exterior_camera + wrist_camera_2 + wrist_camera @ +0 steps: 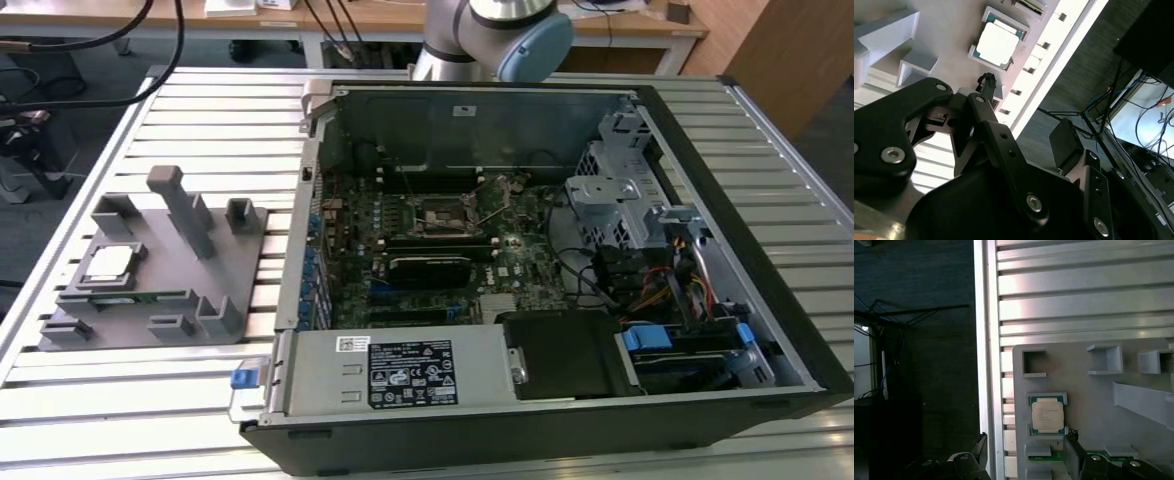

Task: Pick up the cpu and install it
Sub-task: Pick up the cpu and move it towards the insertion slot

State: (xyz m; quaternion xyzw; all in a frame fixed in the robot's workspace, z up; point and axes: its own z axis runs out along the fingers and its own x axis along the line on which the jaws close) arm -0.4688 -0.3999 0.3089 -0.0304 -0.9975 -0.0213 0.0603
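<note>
– Gripper (1026, 449), condition?
– Open: fingers (1064, 142) spread wide, nothing held between them. In both wrist views it hangs over the edge of the grey tray (1089, 385).
– Item one, the cpu (1048, 414)?
– One unit, silvery top up, flat in a square recess of that tray. It lies just ahead of the fingertips and clear of them, untouched.
– Neighbours?
– One green memory stick (1046, 457), seated in the tray just beside the cpu, on the gripper's side.
– Tray location?
– On the slatted metal table (174, 110), at the exterior view's left of the opened computer case (707, 150).
– Socket (445, 213)?
– On the board inside the case, well apart from the cpu.
</note>
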